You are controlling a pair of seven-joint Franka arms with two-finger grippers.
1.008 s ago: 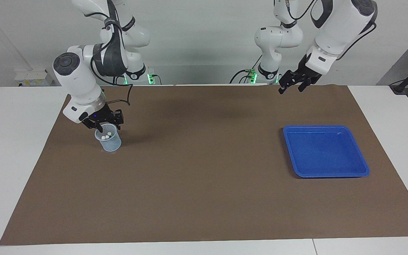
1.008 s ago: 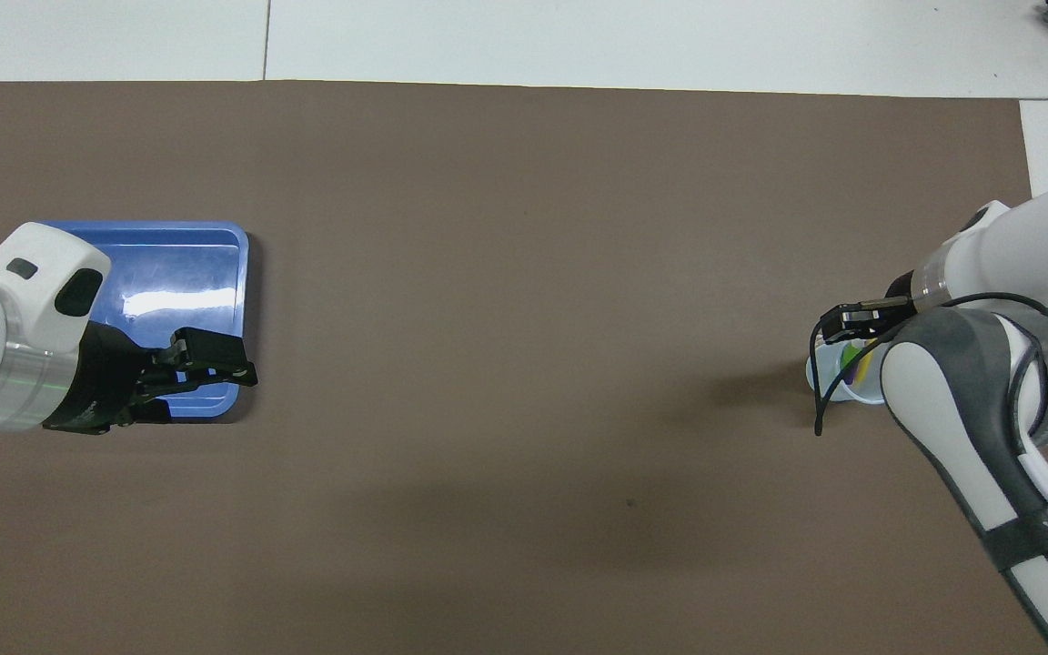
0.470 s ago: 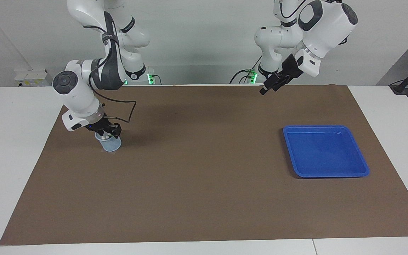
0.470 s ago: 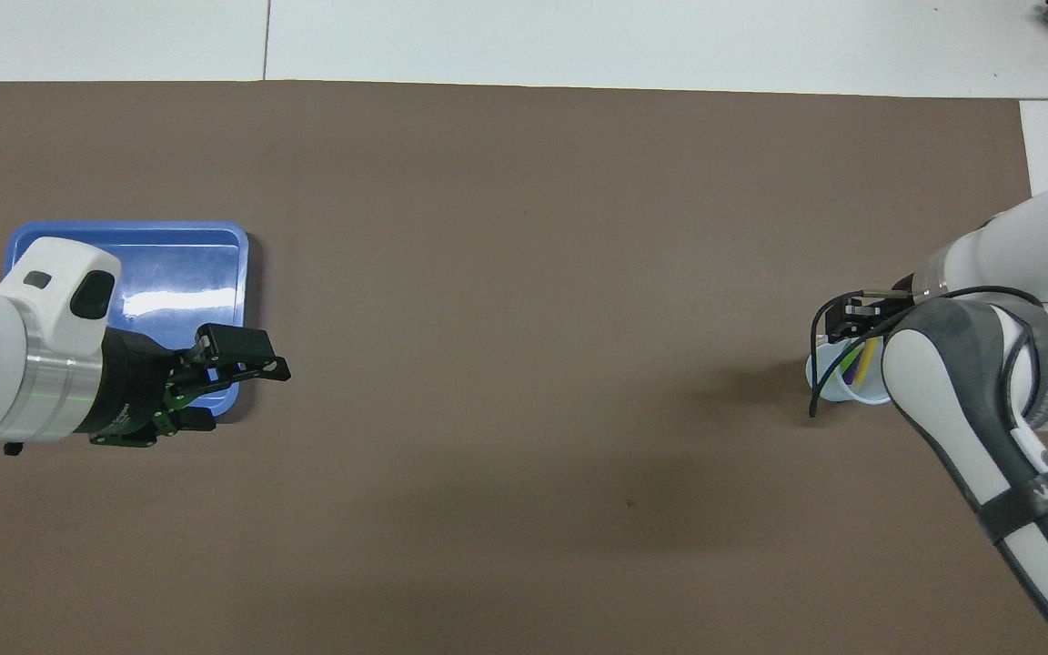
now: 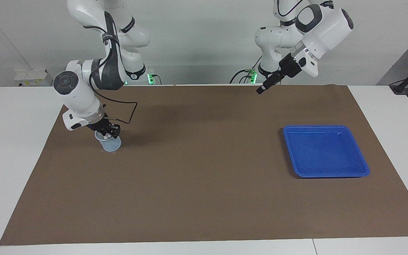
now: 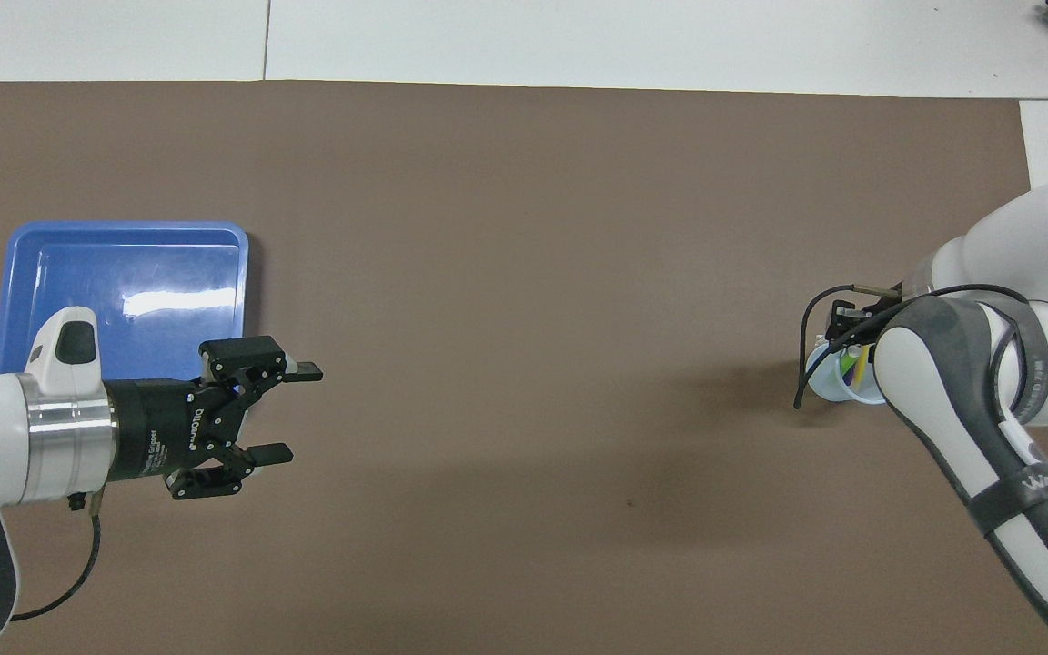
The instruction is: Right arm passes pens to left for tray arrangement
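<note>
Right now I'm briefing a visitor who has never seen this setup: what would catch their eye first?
Probably the bright blue tray, bare on the brown mat toward the left arm's end. Next, the right gripper dipped into the small pale cup of coloured pens at the right arm's end. The left gripper hangs open over the mat beside the tray.
</note>
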